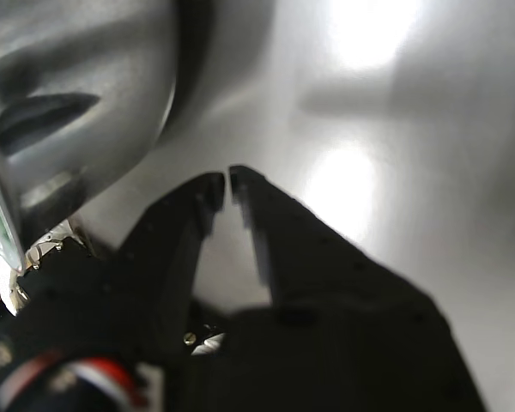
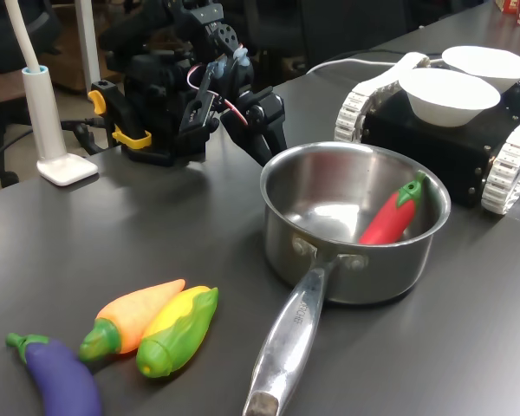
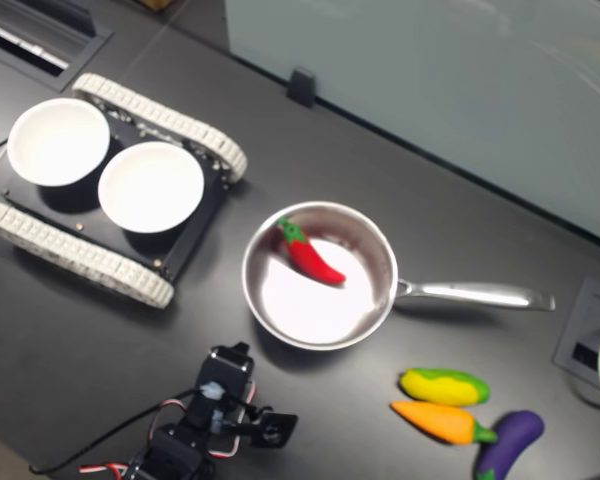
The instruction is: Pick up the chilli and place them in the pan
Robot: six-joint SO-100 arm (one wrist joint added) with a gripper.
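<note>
Nearest my wrist camera, I see the gripper (image 1: 230, 184) with its tips pressed together on nothing, just outside the pan (image 2: 288, 247). Beyond, the chilli (image 2: 393, 214) lies inside, leaning against the wall. I judge the placing done; only retreat remains.

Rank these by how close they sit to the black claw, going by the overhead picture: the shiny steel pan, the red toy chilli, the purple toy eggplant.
From the gripper in the second exterior view:
1. Shiny steel saucepan: its rim is just above the gripper.
2. Red plastic chilli: inside the pan, toward its far side.
3. Purple toy eggplant: far off at the second exterior view's right, past the corn and carrot.
</note>
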